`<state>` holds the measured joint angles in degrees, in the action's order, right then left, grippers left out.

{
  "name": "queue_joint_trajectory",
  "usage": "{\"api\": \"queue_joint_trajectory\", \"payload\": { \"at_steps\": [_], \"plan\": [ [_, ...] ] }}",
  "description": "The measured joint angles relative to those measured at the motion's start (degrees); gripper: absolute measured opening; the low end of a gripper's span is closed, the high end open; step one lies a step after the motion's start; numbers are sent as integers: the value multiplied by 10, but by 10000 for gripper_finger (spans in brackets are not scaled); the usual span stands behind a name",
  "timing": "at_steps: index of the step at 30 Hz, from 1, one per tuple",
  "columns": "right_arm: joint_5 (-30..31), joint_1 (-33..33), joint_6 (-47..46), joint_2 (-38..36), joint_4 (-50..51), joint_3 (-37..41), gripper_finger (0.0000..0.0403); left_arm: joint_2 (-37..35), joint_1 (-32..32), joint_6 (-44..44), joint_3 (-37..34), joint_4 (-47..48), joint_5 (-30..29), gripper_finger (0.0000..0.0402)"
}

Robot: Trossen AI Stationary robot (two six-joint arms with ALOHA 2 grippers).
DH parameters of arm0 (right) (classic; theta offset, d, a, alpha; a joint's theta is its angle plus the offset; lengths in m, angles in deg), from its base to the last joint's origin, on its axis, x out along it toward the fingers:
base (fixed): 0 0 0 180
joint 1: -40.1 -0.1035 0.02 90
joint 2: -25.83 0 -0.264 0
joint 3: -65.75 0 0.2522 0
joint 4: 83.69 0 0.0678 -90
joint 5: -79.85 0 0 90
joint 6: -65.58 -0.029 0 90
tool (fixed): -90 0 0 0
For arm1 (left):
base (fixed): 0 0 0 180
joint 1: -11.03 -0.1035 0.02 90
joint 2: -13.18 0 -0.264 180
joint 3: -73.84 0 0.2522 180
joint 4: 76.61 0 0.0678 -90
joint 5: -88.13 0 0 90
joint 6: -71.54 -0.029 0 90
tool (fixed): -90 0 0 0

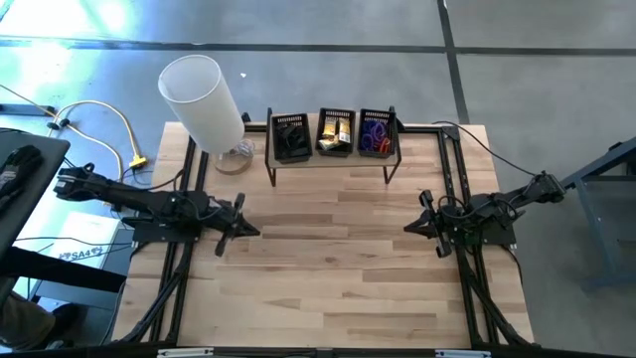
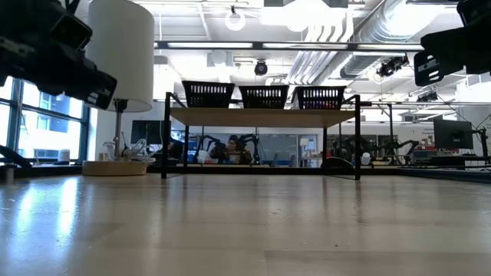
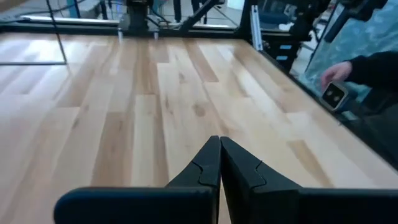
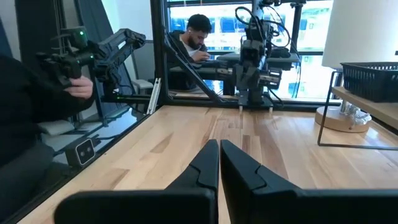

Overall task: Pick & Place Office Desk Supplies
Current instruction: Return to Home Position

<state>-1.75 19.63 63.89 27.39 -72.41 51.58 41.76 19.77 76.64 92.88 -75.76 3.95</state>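
Observation:
Three black mesh baskets stand on a low wooden shelf [image 1: 328, 159] at the table's far side. The left basket [image 1: 289, 137] holds small black clip-like pieces, the middle basket [image 1: 335, 132] yellow and white blocks, and the right basket [image 1: 378, 133] purple, blue and red-orange band loops. My left gripper [image 1: 248, 227] is shut and empty above the table's left part; its closed fingers show in its wrist view [image 3: 219, 163]. My right gripper [image 1: 412, 228] is shut and empty above the right part, and it also shows in its wrist view [image 4: 219, 163].
A tall white cylinder lamp [image 1: 204, 101] on a round base stands at the far left corner beside the shelf. Bare wooden tabletop [image 1: 328, 268] lies between the arms. A person's hand holding a device [image 4: 78, 84] shows beyond the table's near side.

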Motion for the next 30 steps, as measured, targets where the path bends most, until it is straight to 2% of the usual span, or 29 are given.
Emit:
{"api": "queue_joint_trajectory", "payload": {
  "at_steps": [4, 9, 18, 24, 30],
  "plan": [
    [0, 0, 0, 0, 0, 0, 3, -4, -17, -16, -14, -3, 1, 0],
    [0, 0, 0, 0, 0, 0, 3, -34, -36, -24, -18, 53, 4, 0],
    [0, 0, 0, 0, 1, 0, 3, -132, -87, -70, -18, 111, 89, 0],
    [0, 0, 0, 0, 1, 1, 3, -202, -138, -44, -15, 174, 97, 0],
    [0, 0, 0, 0, 1, 1, 3, -256, -166, -20, -17, 182, 98, 0]
  ]
}}
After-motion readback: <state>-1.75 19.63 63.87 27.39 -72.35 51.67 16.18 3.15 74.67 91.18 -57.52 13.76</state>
